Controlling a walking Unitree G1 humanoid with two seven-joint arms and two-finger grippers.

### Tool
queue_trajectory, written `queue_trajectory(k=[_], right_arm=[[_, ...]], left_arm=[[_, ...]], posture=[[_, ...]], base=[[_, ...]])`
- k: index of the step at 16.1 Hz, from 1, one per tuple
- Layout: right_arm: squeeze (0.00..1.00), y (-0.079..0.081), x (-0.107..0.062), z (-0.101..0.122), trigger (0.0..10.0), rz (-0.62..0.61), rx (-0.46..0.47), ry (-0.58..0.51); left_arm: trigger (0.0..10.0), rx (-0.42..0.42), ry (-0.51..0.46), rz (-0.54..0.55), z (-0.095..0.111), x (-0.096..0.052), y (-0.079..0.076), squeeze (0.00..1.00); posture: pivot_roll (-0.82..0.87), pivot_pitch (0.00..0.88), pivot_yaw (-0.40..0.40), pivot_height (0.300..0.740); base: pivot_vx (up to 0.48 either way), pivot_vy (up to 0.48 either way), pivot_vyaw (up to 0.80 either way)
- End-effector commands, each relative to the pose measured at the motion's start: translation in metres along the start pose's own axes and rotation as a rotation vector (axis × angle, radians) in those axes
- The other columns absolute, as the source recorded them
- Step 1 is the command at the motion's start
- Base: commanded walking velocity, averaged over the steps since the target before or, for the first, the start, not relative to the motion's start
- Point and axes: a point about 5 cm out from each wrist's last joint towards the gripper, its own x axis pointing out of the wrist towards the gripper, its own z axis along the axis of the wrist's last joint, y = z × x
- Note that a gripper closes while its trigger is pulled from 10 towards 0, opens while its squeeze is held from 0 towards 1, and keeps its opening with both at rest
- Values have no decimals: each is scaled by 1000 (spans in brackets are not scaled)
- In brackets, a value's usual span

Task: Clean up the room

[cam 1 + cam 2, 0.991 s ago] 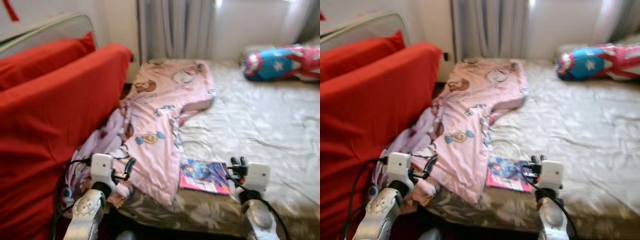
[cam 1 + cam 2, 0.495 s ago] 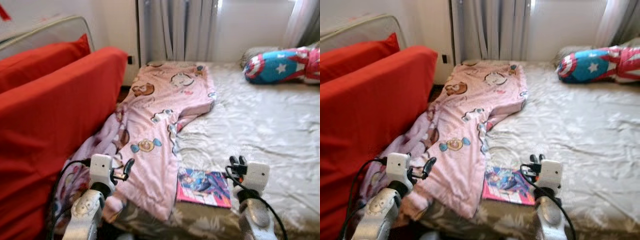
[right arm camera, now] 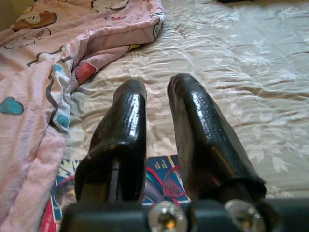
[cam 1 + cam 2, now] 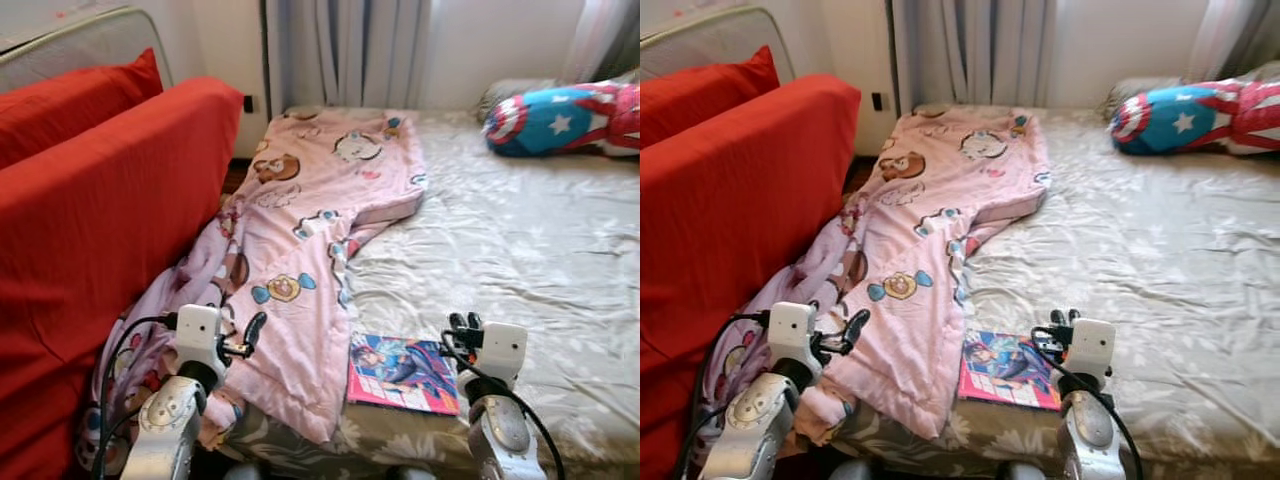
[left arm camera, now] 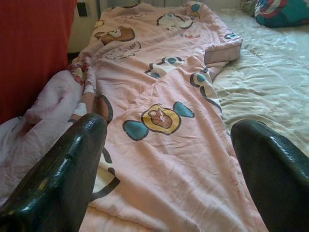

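A pink cartoon-print blanket point(image 4: 310, 220) lies rumpled along the left side of the bed point(image 4: 530, 250) and hangs off its near left corner. A colourful magazine point(image 4: 403, 372) lies flat at the bed's near edge, beside the blanket's hem. My left gripper point(image 4: 248, 338) is open, raised over the hanging part of the blanket; in the left wrist view its fingers point(image 5: 72, 164) stand wide apart above the blanket point(image 5: 159, 82). My right gripper point(image 4: 461, 323) is open, just right of the magazine; the right wrist view has the magazine point(image 3: 164, 169) beneath its fingers point(image 3: 125, 121).
A red sofa point(image 4: 100, 210) with a red cushion stands close on the left, leaving a narrow gap to the bed. A blue, red and white star pillow point(image 4: 560, 118) lies at the bed's far right. Grey curtains point(image 4: 340, 50) hang behind.
The camera has shifted and the picture has sharpened. Both arms hold the same pose, and the blanket and magazine lie as before.
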Motion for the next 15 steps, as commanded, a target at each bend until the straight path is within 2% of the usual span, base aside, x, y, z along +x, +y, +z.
queue_trajectory(k=[1,2,3,4,6,10,13,15], right_arm=[[0,-6,2,-4,10000,-32,9,24],[0,-11,7,-9,10000,-59,32,60],[0,-12,8,-9,10000,-66,36,66],[0,-13,12,-8,10000,-79,64,69],[0,-13,15,-6,10000,-75,61,58],[0,-13,17,-12,10000,-76,59,88],[0,-10,13,-20,10000,-80,67,102],[0,-9,11,-24,10000,-77,68,111]], left_arm=[[10000,1,4,3,1,-1,2,0],[10000,11,0,6,3,4,4,0],[10000,14,-3,11,5,6,5,0],[10000,12,-22,36,13,15,13,0],[10000,15,-30,34,18,24,14,0],[10000,13,-38,12,20,32,3,0],[10000,22,-45,34,24,39,8,0],[10000,21,-48,45,23,38,10,0]], posture=[[-35,0,-6,612],[-28,0,-6,612],[-24,0,-8,612],[-23,0,-5,612],[-24,0,2,612],[-22,0,10,612],[-9,0,15,602],[-5,21,20,602]], base=[[0,0,0],[0,0,0],[0,0,0],[0,0,0],[0,0,0],[0,0,0],[0,0,0],[0,0,0]])
